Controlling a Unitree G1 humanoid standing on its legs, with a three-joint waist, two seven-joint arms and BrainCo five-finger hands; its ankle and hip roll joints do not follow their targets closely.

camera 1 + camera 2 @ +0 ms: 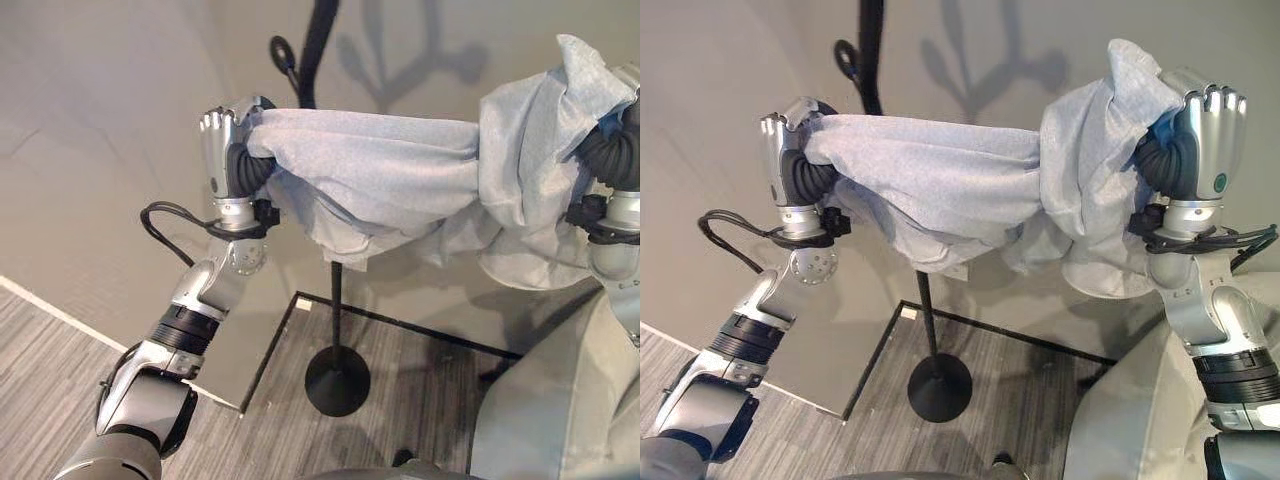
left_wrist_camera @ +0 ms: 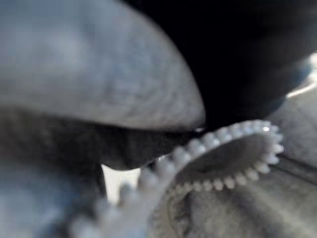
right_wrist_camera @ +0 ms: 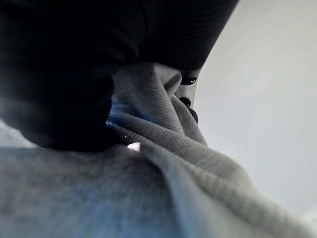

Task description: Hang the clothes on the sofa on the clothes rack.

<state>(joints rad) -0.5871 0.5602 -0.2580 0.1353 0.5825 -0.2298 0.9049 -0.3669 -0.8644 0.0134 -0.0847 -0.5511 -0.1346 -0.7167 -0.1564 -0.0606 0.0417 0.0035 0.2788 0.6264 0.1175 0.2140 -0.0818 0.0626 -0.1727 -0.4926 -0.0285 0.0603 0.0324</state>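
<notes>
Left hand point(image 1: 780, 160) and right hand point(image 1: 1205, 135) are each gripping an end of the grey garment point(image 1: 940, 175), fingers curled; black rack pole point(image 1: 872, 50) is standing just behind, between them.

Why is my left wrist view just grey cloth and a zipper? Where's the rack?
Observer: The rack stands right behind the garment, its pole passing behind the cloth.
Operator: Who's holding it?
Observer: Both hands. The left hand is curled on one end, the right hand on the other.
Operator: Is it hung up yet?
Observer: No, it's stretched between the hands, sagging in front of the pole above the round base.
</notes>
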